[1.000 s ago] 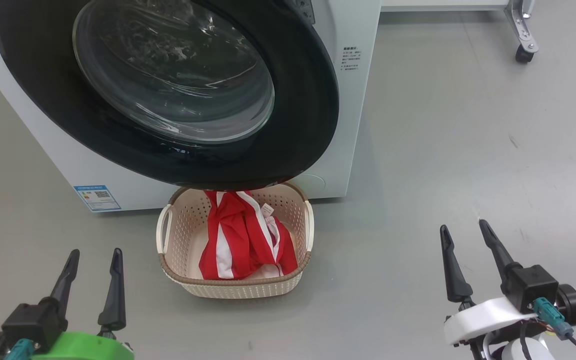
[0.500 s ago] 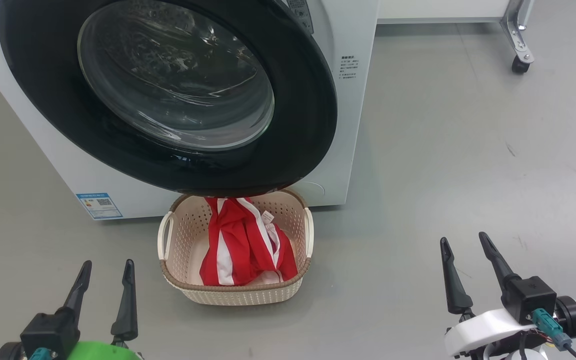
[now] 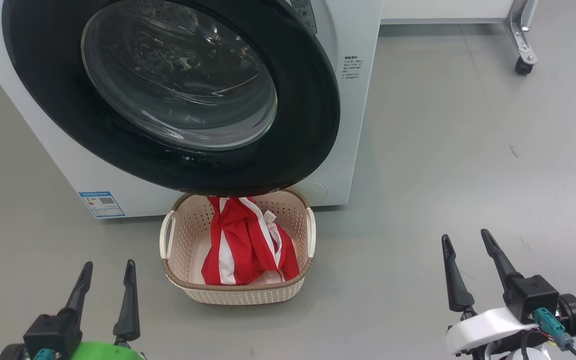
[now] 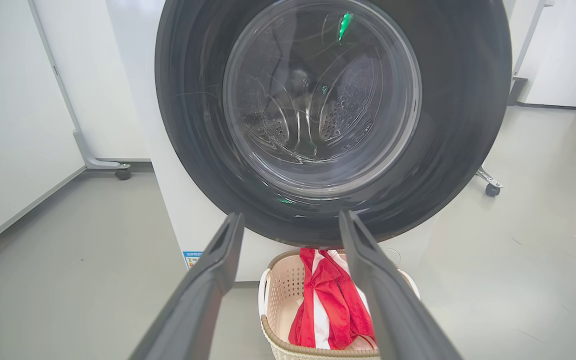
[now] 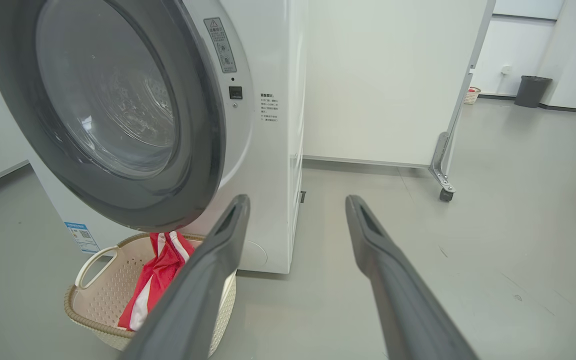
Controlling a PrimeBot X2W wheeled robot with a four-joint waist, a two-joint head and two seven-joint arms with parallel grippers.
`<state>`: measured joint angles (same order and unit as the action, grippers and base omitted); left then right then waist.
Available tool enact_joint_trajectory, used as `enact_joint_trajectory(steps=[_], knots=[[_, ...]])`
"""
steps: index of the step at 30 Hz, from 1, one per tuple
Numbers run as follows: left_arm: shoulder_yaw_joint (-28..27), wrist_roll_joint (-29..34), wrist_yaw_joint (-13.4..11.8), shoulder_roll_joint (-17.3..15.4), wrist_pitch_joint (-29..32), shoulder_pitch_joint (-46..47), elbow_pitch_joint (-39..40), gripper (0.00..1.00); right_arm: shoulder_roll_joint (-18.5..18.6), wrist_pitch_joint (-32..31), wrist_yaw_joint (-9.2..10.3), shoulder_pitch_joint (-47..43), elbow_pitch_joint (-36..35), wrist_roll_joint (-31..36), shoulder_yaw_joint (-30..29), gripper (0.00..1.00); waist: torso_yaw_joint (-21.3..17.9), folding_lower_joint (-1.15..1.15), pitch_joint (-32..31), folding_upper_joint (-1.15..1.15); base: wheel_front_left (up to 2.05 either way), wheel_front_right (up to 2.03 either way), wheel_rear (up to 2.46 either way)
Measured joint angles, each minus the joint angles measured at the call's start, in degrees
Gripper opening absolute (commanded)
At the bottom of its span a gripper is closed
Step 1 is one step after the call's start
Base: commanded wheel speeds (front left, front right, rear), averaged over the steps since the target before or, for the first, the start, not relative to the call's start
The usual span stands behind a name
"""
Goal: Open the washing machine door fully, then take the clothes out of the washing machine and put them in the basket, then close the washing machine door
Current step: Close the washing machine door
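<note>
The white washing machine (image 3: 348, 125) (image 5: 268, 165) fills the upper left of the head view. Its door (image 3: 313, 110) (image 4: 468, 100) (image 5: 203, 140), a black ring around bulging glass, stands open out from the front. Below it on the floor stands the cream basket (image 3: 240, 295) (image 4: 278, 310) (image 5: 98, 295) with the red and white clothes (image 3: 245, 240) (image 4: 330, 305) (image 5: 160, 272) heaped inside. My left gripper (image 3: 108, 264) (image 4: 290, 217) hangs open at the lower left, short of the basket. My right gripper (image 3: 464, 235) (image 5: 295, 200) is open at the lower right, well clear of everything.
Grey floor spreads to the right of the machine. A white panel on a metal foot with a castor (image 3: 522, 67) (image 5: 445, 194) stands behind the machine at the right. Another castor (image 4: 123, 174) sits at the left. A dark bin (image 5: 532, 91) stands far back.
The head view has tilted, so the whole scene sits slightly lower. Both grippers stay open. The left one now shows lower and a little further right in the head view.
</note>
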<state>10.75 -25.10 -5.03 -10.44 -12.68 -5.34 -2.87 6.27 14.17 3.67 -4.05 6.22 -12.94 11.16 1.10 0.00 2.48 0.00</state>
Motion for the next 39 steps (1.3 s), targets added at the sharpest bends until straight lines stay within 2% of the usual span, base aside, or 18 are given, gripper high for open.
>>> enact_joint_trajectory(steps=[8,9,10,11,22,30,39], knots=[[0.31,1.16,-0.23,0.31,0.00,0.00,0.01,1.00,0.09,-0.01,0.09,0.00,-0.55,0.15,-0.01,1.00,0.12,0.00,0.19,0.00,0.00,0.00,0.00],[0.41,1.26,-0.23,0.35,0.00,0.00,0.00,1.00,0.11,-0.07,0.09,0.00,-0.60,0.26,-0.01,0.83,0.13,0.00,0.22,0.00,0.00,0.00,0.00],[0.46,1.41,-0.23,0.40,0.00,0.00,0.00,1.00,0.12,-0.07,0.09,0.00,-0.66,0.31,-0.01,0.31,0.13,0.00,0.25,0.00,0.00,0.00,0.00],[0.47,1.51,-0.23,0.42,0.00,0.00,0.00,1.00,0.13,-0.07,0.09,0.00,-0.74,0.31,-0.02,0.00,0.13,0.00,0.28,0.00,0.00,0.00,0.00],[1.14,2.46,-0.31,0.44,0.00,0.10,0.02,1.00,0.13,-0.25,0.15,0.00,-1.01,0.29,-0.30,0.00,0.53,0.00,0.56,0.00,0.00,0.00,0.00],[2.43,2.65,-0.31,0.59,0.01,0.77,0.35,1.00,0.82,-0.82,0.49,0.47,-1.33,-0.13,-1.18,0.00,2.31,0.00,1.33,0.00,0.00,0.00,0.00],[4.03,3.03,-0.22,2.27,0.00,2.97,1.21,1.00,3.26,-2.30,-0.68,6.73,-1.27,0.00,-1.41,0.00,5.67,0.00,3.15,0.00,0.00,0.00,0.00]])
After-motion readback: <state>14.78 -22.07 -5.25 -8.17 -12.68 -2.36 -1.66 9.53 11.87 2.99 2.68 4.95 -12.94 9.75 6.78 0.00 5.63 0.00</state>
